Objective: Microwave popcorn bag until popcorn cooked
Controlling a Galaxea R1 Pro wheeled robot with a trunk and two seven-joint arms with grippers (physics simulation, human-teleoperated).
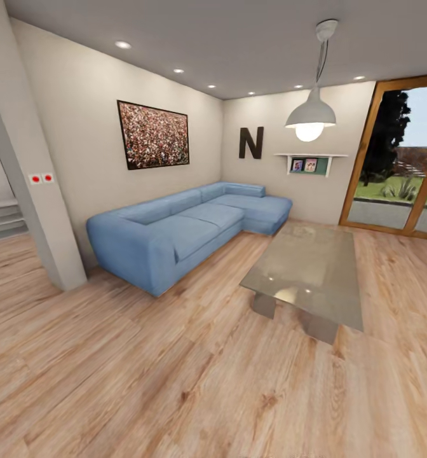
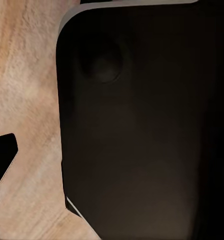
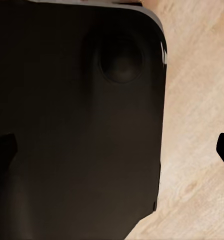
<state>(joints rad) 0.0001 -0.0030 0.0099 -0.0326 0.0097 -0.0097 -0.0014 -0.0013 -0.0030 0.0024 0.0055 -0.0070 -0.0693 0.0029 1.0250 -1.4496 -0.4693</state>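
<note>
Wooden floor (image 1: pixel 175 381) spreads beneath a glass coffee table (image 1: pixel 309 267) beside a blue corner sofa (image 1: pixel 182 229) in a living room, while both wrist views face a dark rounded body (image 2: pixel 142 130) over floorboards, each end effector's spread impossible to tell.

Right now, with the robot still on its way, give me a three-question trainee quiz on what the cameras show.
1. True or false: the blue sofa stands against the wall under the framed picture.
2. Multiple choice: what hangs from the ceiling above the glass coffee table? A) a fan B) a pendant lamp C) a plant
3. Fill in: the floor is made of ____ planks.

Key: 1 true; 2 B, the pendant lamp; 3 wooden.
</note>
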